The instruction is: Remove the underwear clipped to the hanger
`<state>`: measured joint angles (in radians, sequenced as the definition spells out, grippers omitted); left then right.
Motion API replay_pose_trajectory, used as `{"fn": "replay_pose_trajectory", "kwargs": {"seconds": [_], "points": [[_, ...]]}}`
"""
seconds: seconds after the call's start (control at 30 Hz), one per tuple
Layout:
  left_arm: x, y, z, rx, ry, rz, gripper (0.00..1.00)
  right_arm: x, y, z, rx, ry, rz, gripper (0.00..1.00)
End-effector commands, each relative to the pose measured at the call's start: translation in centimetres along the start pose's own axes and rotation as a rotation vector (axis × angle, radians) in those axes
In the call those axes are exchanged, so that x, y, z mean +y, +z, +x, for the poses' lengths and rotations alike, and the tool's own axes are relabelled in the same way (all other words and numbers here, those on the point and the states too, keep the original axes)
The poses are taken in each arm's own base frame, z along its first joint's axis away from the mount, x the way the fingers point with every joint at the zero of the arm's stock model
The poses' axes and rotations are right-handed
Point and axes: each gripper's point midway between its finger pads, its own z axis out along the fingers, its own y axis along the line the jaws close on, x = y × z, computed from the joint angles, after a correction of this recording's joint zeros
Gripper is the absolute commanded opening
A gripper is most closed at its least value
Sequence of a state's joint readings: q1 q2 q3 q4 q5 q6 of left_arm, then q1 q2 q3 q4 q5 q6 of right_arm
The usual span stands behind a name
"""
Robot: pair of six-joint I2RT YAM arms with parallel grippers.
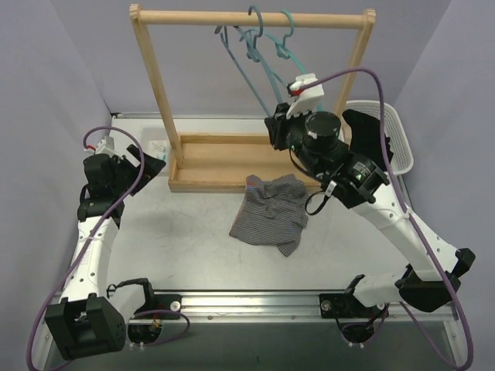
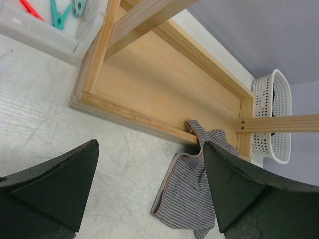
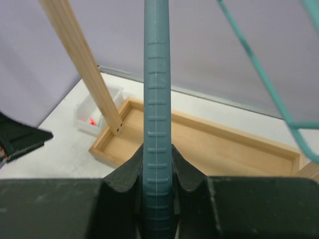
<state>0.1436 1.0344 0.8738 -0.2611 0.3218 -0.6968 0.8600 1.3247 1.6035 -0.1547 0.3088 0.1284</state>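
The grey striped underwear (image 1: 271,209) lies crumpled on the table in front of the wooden rack, one corner over the rack's base edge; it also shows in the left wrist view (image 2: 199,189). My right gripper (image 1: 277,130) is shut on the lower bar of a dark teal hanger (image 3: 157,74) that hangs from the rack's top rail (image 1: 193,17); no cloth shows on it. My left gripper (image 2: 149,144) is open and empty above the table, left of the rack (image 1: 153,164). The black underwear is not clearly seen.
A second lighter teal hanger (image 1: 282,46) hangs beside the first. A white perforated basket (image 1: 398,135) stands at the right with something dark in it. A clear box of clothespins (image 2: 55,20) sits left of the rack's base tray (image 1: 224,158).
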Motion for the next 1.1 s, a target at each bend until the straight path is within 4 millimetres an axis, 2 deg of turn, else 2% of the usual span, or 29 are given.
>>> {"fn": "replay_pose_trajectory", "kwargs": {"seconds": [0.0, 0.07, 0.1, 0.23, 0.3, 0.33, 0.57, 0.73, 0.87, 1.03, 1.07], "points": [[-0.5, -0.4, 0.7, 0.022, 0.011, 0.037, 0.94, -0.4, 1.9, -1.6, -0.007, 0.028, -0.050, 0.00], [-0.7, -0.9, 0.8, 0.019, 0.013, 0.046, 0.94, -1.2, 2.5, -2.3, -0.001, 0.039, -0.050, 0.00], [-1.2, -1.4, 0.5, 0.009, 0.025, 0.054, 0.94, -1.0, 3.9, -1.6, 0.037, 0.051, -0.085, 0.00], [-1.6, -1.9, 0.2, -0.002, 0.030, 0.063, 0.94, -0.8, 4.4, -1.9, 0.040, 0.065, -0.119, 0.00], [-1.8, -2.0, 0.1, -0.001, 0.029, 0.071, 0.94, -1.7, 4.7, -2.1, 0.035, 0.080, -0.098, 0.00], [-1.9, -2.0, 0.2, 0.000, 0.028, 0.072, 0.94, -1.4, 4.7, -2.2, 0.037, 0.089, -0.120, 0.00], [-2.4, -2.7, 0.2, -0.001, 0.025, 0.091, 0.94, -3.0, 5.1, -2.9, 0.023, 0.134, -0.079, 0.00], [-3.0, -3.2, 0.0, -0.001, 0.030, 0.102, 0.94, -3.5, 5.6, -2.3, 0.040, 0.148, -0.069, 0.00], [-3.0, -3.3, 0.3, 0.011, 0.024, 0.107, 0.94, -3.7, 6.0, -0.9, 0.080, 0.148, -0.049, 0.00], [-3.2, -3.4, 0.4, 0.017, 0.020, 0.118, 0.94, -3.9, 5.7, -0.8, 0.083, 0.148, -0.040, 0.00], [-3.2, -3.4, 0.5, 0.019, 0.018, 0.116, 0.94, -3.8, 5.6, -0.9, 0.082, 0.149, -0.045, 0.03]]}}
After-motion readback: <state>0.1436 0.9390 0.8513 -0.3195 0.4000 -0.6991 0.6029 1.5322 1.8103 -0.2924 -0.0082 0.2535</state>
